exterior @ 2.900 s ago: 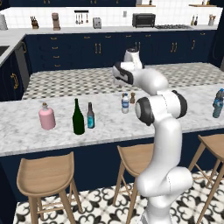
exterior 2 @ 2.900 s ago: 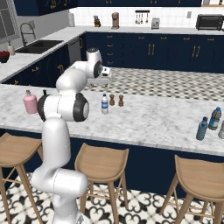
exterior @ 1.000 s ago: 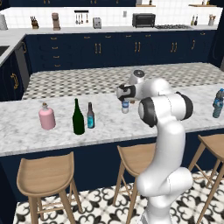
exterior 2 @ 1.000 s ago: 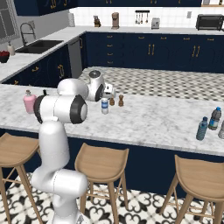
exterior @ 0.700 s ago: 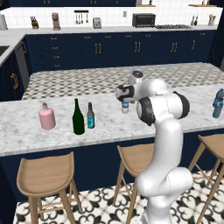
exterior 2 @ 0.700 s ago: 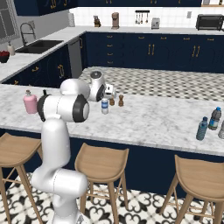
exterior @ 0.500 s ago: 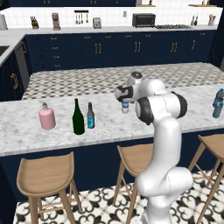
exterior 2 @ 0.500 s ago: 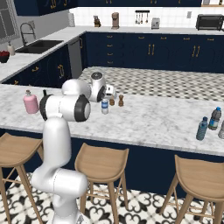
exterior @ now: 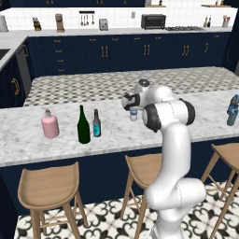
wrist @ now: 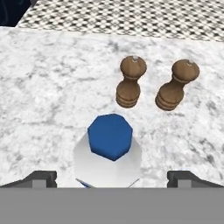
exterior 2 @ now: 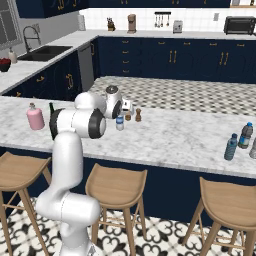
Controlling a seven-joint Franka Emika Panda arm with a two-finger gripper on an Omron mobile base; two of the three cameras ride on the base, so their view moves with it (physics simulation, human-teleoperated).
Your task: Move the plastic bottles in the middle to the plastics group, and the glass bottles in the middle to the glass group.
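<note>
Left base view: the hand (exterior: 131, 103) hangs just above the clear bottle (exterior: 133, 114) on the tabletop (exterior: 28, 140), well right of the green wine bottle (exterior: 83, 125) and pink bottle (exterior: 50, 126).

Right base view: the clear bottle (exterior 2: 120, 122) stands just beside two brown shakers (exterior 2: 138, 115).

Hand view: the fingers (wrist: 40, 178) stand wide apart on either side of the blue cap (wrist: 110, 136), holding nothing. The step looks like reaching for this plastic bottle; next, lower and close.
</note>
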